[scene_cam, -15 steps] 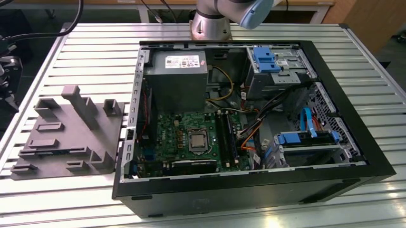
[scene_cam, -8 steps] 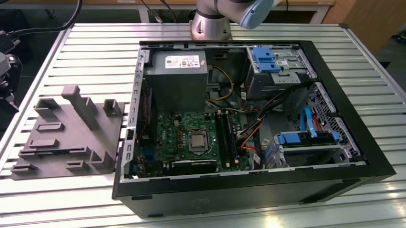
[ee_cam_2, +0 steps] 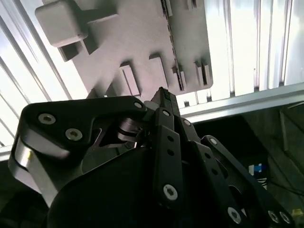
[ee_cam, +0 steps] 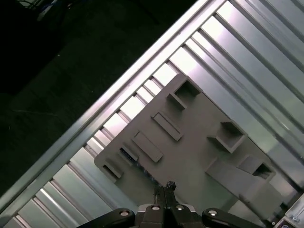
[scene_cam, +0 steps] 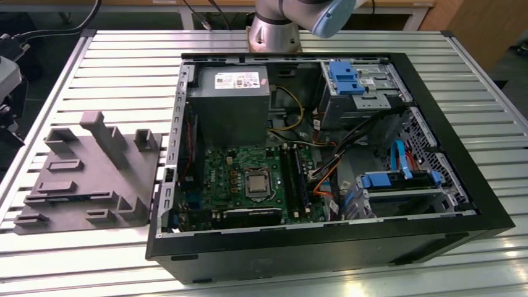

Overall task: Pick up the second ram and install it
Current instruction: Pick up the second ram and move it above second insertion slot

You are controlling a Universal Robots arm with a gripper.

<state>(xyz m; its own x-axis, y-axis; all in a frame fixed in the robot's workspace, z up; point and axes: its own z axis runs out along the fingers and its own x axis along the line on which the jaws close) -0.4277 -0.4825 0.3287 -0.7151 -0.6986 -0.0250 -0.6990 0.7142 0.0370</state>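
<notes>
The second ram (scene_cam: 78, 197) stands on its long edge in a narrow slot of the gray holder (scene_cam: 91, 167). This holder lies on the slatted metal worktop (scene_cam: 107, 55), at the exterior view's left of the open computer case (scene_cam: 330, 244). From outside the ram is only a thin dark strip between the low blocks of the holder. In the second wrist view I see it as a thin dark line (ee_cam_2: 174, 52) running across the gray holder (ee_cam_2: 128, 38), and in the first wrist view as a short dark strip (ee_cam: 135, 161) near the holder's (ee_cam: 199, 152) edge.

My end effector (ee_cam_2: 164, 93) is closed, the two fingertips meet, and I see nothing held between them. In the first wrist view the tips of the end effector (ee_cam: 166, 186) point toward the gray holder, close to the slot with the ram but apart from it. I do not touch the ram or the holder.

The case lies on its side with the side panel off. Inside are the green motherboard (scene_cam: 239, 179) with its long black sockets, a gray power supply (scene_cam: 231, 102) and blue drive brackets (scene_cam: 345, 77). Whether a stick already sits in one of the sockets I cannot tell. My arm (scene_cam: 281, 28) rises behind the case at the far edge of the worktop.
</notes>
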